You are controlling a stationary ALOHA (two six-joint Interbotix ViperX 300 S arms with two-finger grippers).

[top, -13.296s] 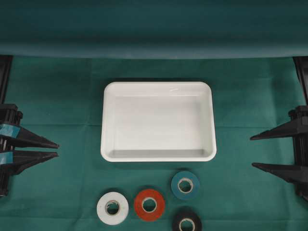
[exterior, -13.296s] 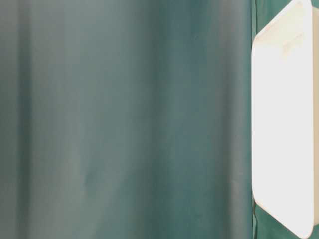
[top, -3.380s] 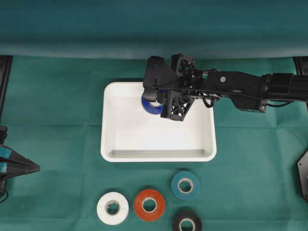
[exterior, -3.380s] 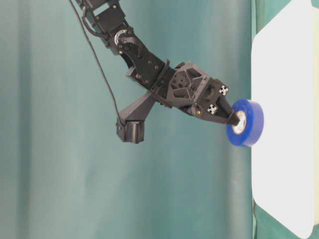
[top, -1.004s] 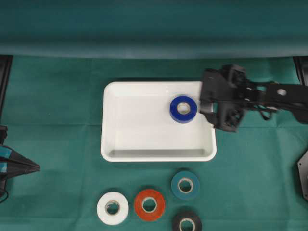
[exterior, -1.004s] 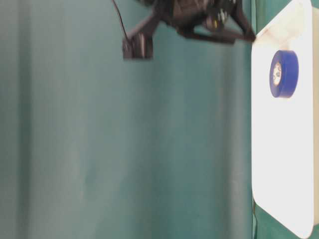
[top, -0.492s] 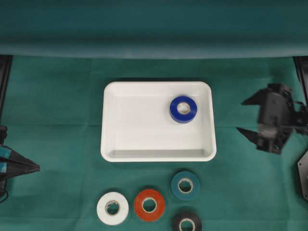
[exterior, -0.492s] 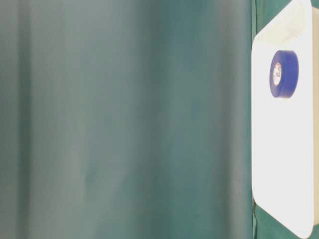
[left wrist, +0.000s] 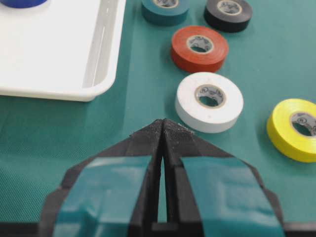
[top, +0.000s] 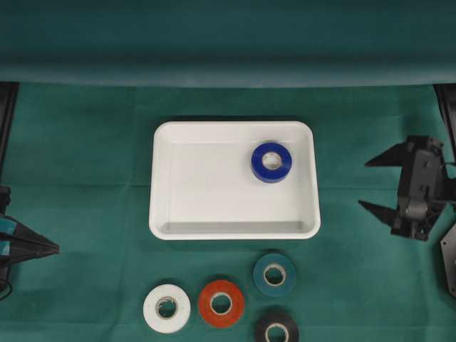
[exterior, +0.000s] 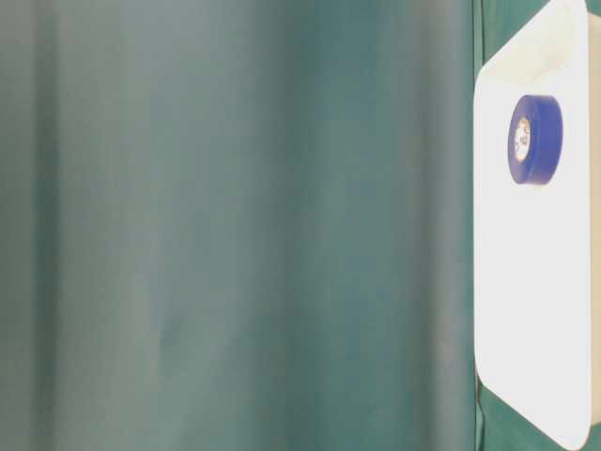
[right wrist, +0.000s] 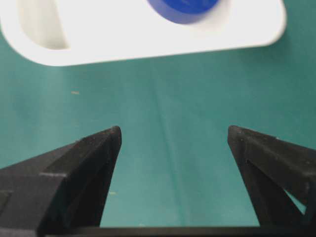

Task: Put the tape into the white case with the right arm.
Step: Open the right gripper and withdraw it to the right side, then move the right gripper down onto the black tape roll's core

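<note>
A blue tape roll [top: 271, 162] lies flat inside the white case [top: 165, 214], near its upper right corner; it also shows in the table-level view [exterior: 534, 139] and at the top of the right wrist view [right wrist: 185, 9]. My right gripper [top: 365, 184] stands open over the green cloth to the right of the case [right wrist: 148, 44], with nothing between its fingers. My left gripper [top: 55, 247] sits shut at the left edge, its tips [left wrist: 163, 122] pressed together and empty.
Below the case lie a white roll [top: 167, 307], a red roll [top: 221, 303], a teal roll [top: 274, 274] and a black roll [top: 276, 329]. A yellow roll [left wrist: 296, 128] shows in the left wrist view. A green curtain hangs along the back.
My right gripper has drawn back to the right, away from the case, staying open. The blue roll stays where it lay in the case.
</note>
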